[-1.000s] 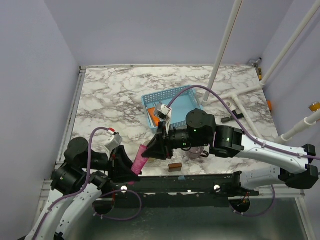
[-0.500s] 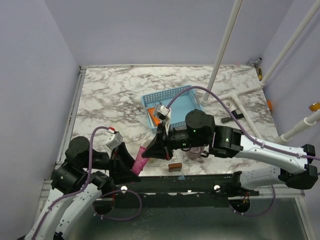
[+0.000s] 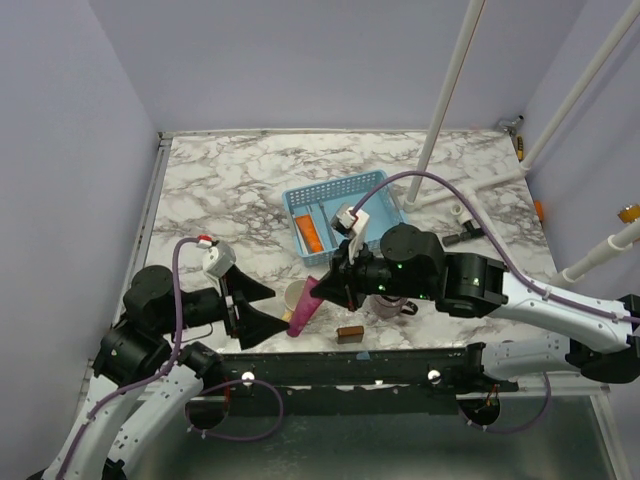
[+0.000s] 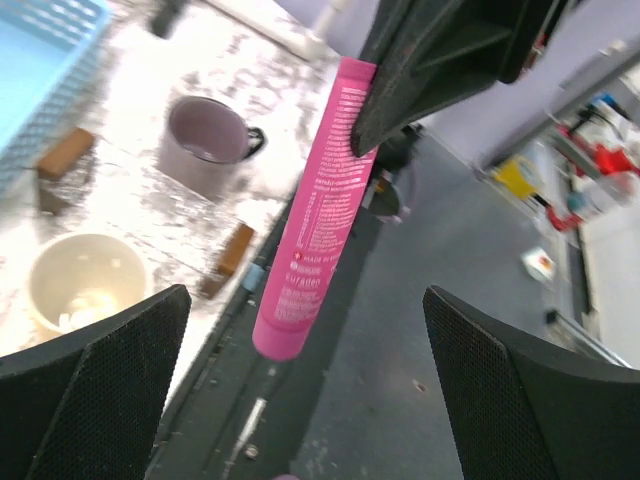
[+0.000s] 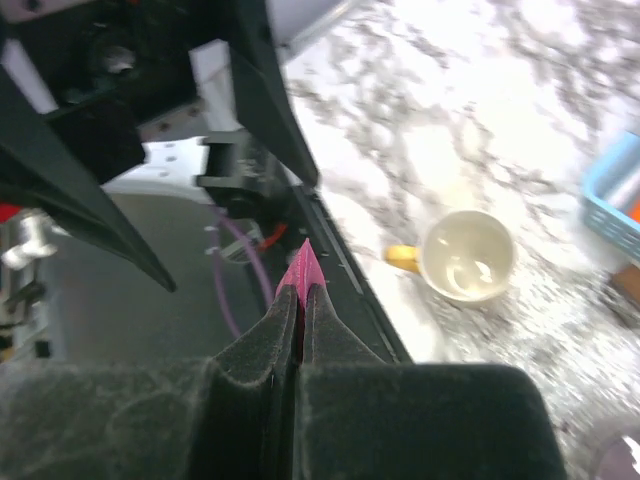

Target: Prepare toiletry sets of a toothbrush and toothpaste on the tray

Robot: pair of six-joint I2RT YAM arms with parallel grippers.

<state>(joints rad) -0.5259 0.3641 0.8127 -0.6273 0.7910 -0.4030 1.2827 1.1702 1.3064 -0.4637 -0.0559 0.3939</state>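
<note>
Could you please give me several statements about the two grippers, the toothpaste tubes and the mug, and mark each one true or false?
1. The right gripper is shut on the pink toothpaste tube. True.
2. The left gripper also clamps this tube. False: its jaws stand wide open and do not touch it.
3. The orange toothpaste tube lies in the blue basket. True.
4. The pink tube lies in the basket too. False: it is held in the air by the table's near edge, outside the basket.
5. The yellow mug stands upright on the table. True.
</note>
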